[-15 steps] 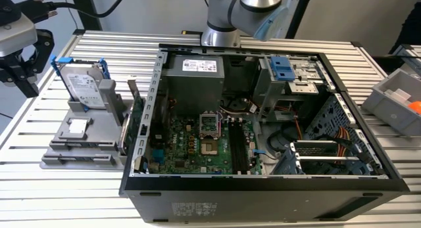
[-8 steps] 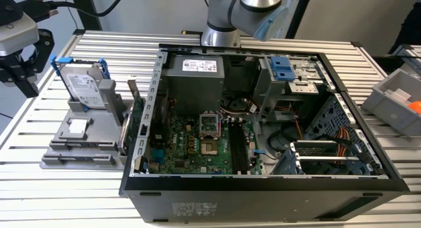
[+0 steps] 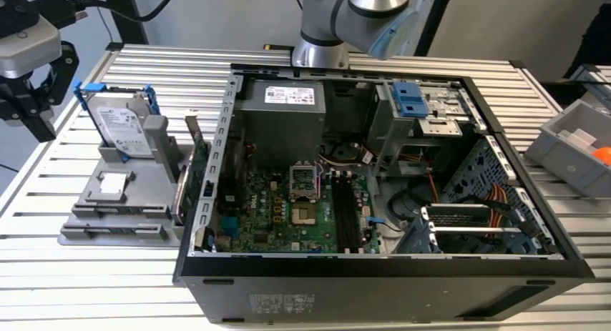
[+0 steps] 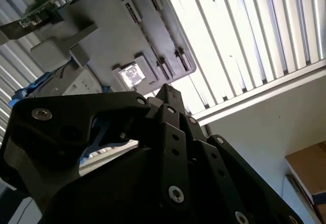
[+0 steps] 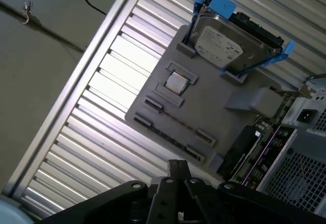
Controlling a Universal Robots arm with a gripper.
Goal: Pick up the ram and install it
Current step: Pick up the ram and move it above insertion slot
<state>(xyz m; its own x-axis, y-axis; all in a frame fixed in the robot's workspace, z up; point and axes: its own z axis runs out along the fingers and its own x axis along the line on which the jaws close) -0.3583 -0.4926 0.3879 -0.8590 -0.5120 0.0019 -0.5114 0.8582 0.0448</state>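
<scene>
Slatted table (image 5: 102,107), gripper (image 5: 178,165) near grey parts holder (image 5: 214,117).

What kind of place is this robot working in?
Probably a robotics lab bench for computer assembly: an open black computer case lies on a ribbed aluminium table, beside a grey parts holder carrying a silver hard drive in a blue-tabbed frame.

table (image 3: 162,66) silver, ribbed | holder (image 3: 114,227) grey | drive frame (image 5: 220,3) blue | motherboard (image 3: 257,209) green | case (image 3: 382,288) black
</scene>
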